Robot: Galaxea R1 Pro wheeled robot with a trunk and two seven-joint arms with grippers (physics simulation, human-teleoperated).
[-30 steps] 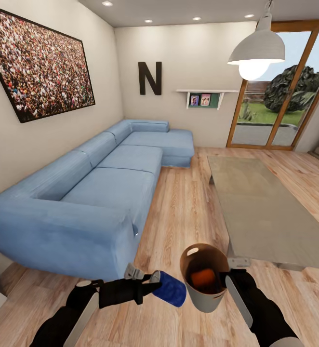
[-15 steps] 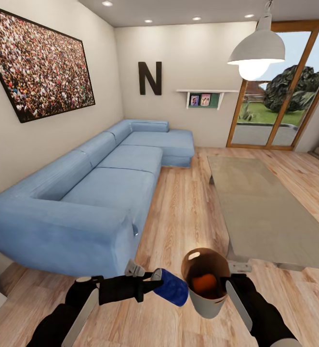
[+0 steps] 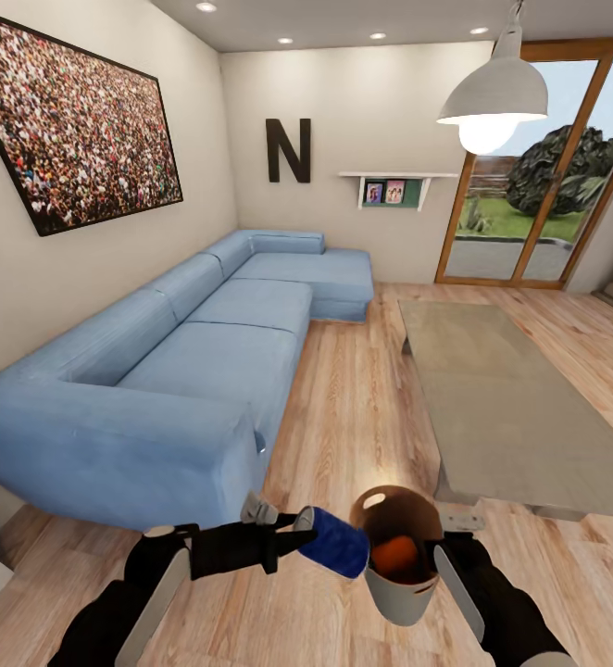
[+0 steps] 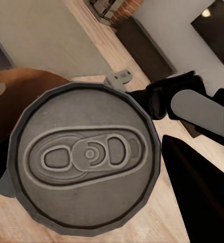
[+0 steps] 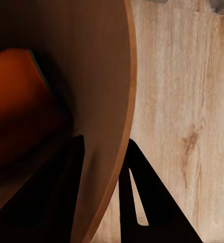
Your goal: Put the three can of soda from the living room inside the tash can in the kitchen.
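Observation:
Low in the head view, my left gripper [image 3: 299, 535] is shut on a can of soda [image 3: 336, 545] with a blue side, held lying sideways. Its silver-grey top [image 4: 86, 154] with the pull tab faces the left wrist camera. The can's far end reaches the rim of the tash can [image 3: 399, 595], pale grey outside and tan-brown inside. My right gripper [image 3: 441, 542] holds that bin above the floor, its fingers [image 5: 142, 202] shut across the wall [image 5: 104, 76]. An orange can of soda [image 3: 394, 554] lies inside [image 5: 21, 111].
This is the living room, with a blue sectional sofa [image 3: 186, 371] at the left and a long low grey table [image 3: 501, 408] at the right. Light wood floor [image 3: 353, 408] runs between them. Glass doors [image 3: 538, 185] stand at the back right under a pendant lamp [image 3: 492, 97].
My left gripper has carried the blue can to the right, up to the bin's rim. The bin has dropped slightly in my right gripper.

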